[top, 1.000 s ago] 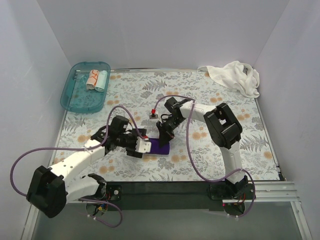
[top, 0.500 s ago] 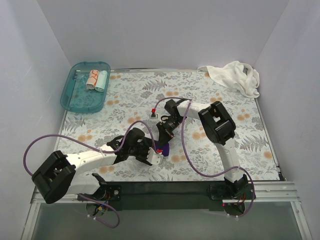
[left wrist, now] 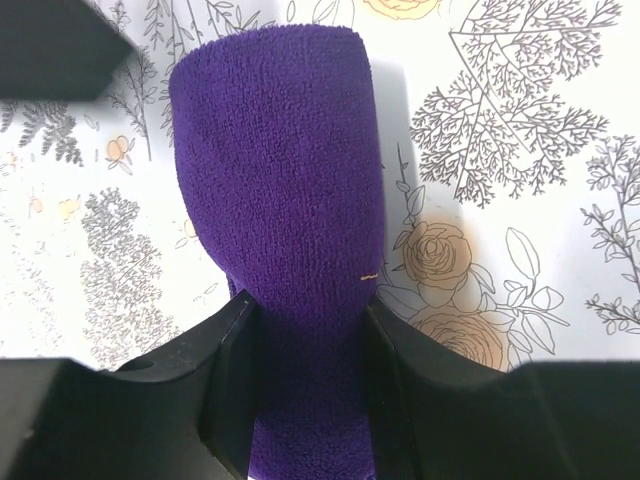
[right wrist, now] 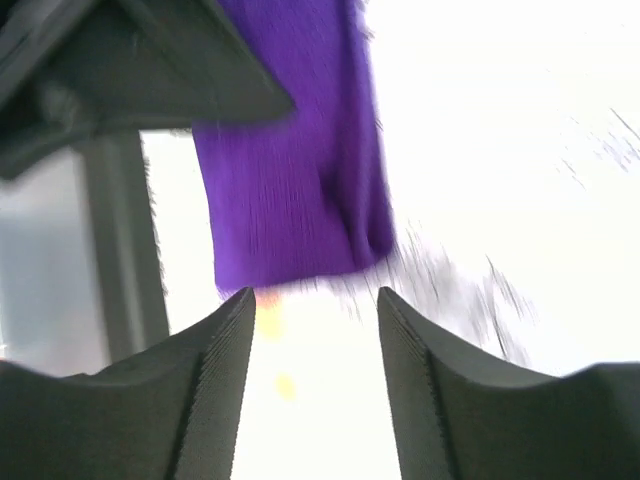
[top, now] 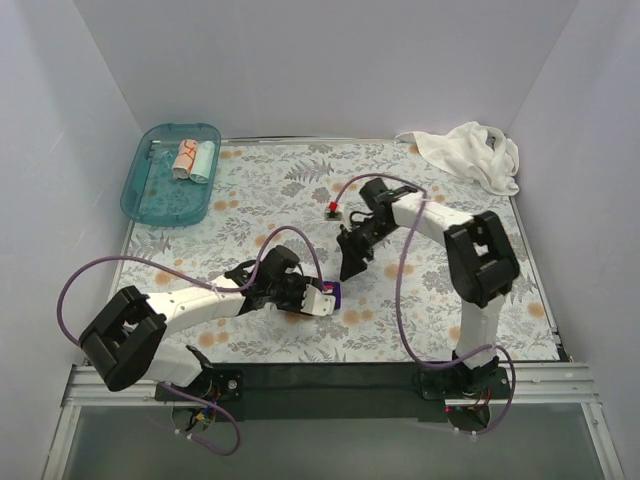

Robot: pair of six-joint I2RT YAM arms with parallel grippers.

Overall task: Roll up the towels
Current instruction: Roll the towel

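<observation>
Left fingers (left wrist: 228,395) snug on purple towel (left wrist: 275,180) — near end cut off

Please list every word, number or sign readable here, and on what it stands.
None readable. The purple towel, floral sheet and teal tray carry no writing; the orange marks on the rolled towel are too small to tell.

floral-patterned sheet (top: 300,190): spread flat, grey leaves, orange flowers | teal translucent tray (top: 165,208): at sheet's far left corner | black rail (top: 320,378): along near edge
</observation>
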